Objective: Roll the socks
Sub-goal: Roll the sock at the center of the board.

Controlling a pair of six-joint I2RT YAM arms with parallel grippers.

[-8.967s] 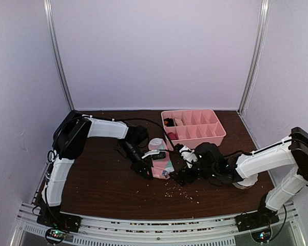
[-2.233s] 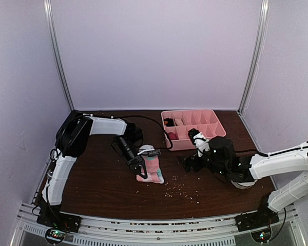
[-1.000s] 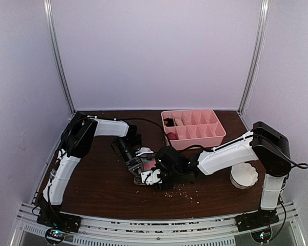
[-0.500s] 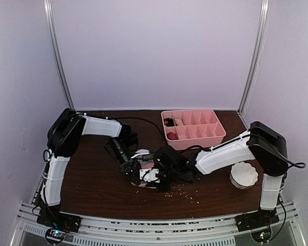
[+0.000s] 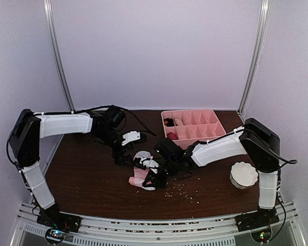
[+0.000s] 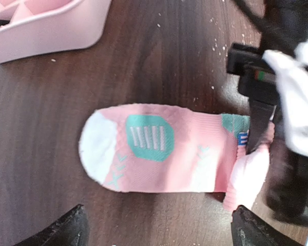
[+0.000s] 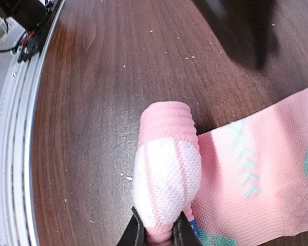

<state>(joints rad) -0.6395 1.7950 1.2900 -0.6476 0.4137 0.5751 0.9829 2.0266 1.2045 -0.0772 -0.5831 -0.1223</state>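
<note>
So that rolling can start there, the cuff of the pink sock, flat on the table, is pinched by the right gripper; the left gripper is spread open above.

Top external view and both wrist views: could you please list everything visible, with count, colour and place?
pink sock: one, pink with mint-green patches, mid-table, cuff end lifted.
divided tray: one, pink, far right of the table; dark and maroon contents too small to identify.
fluted bowl: one, white, near right edge.
crumbs: many, pale, scattered right of the sock.
table: one, dark brown wood.
left claw: open, above the sock.
right claw: shut on the sock's cuff.
</note>
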